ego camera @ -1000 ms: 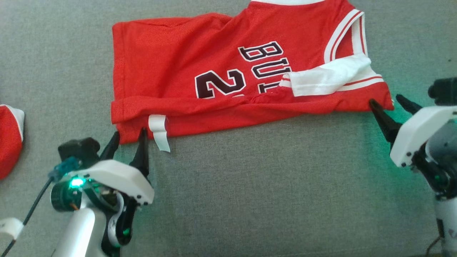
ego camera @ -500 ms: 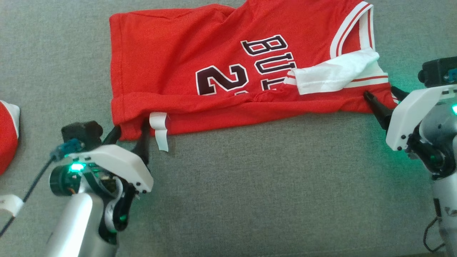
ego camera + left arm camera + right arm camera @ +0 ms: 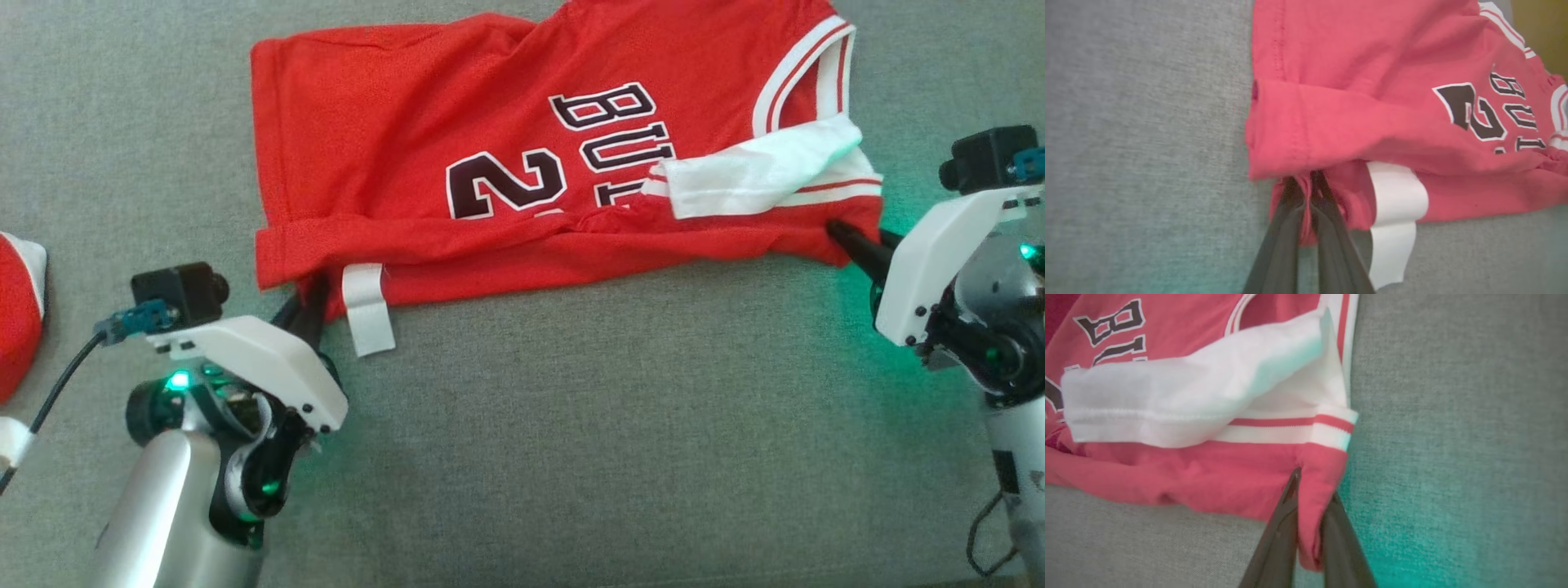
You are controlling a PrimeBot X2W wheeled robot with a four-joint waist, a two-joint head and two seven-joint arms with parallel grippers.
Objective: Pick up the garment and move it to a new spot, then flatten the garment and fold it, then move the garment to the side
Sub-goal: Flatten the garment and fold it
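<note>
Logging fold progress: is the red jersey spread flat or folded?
Partly folded: the jersey has its near edge doubled onto its front, covering part of the number; a white panel lies flipped over the lettering.

Bright, even light, faint shadows; green LED glow (image 3: 1396, 539) tints grey cloth (image 3: 571, 457); wrist views soft, esp. at edges.

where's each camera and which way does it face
Head view: from the head, down onto the red jersey on grey cloth; left claw and right claw show.
Left wrist view: left wrist, along the left claw shut on the jersey's hem corner.
Right wrist view: right wrist, along the right claw shut on its other corner.
Head and left wrist views share the white tag.
</note>
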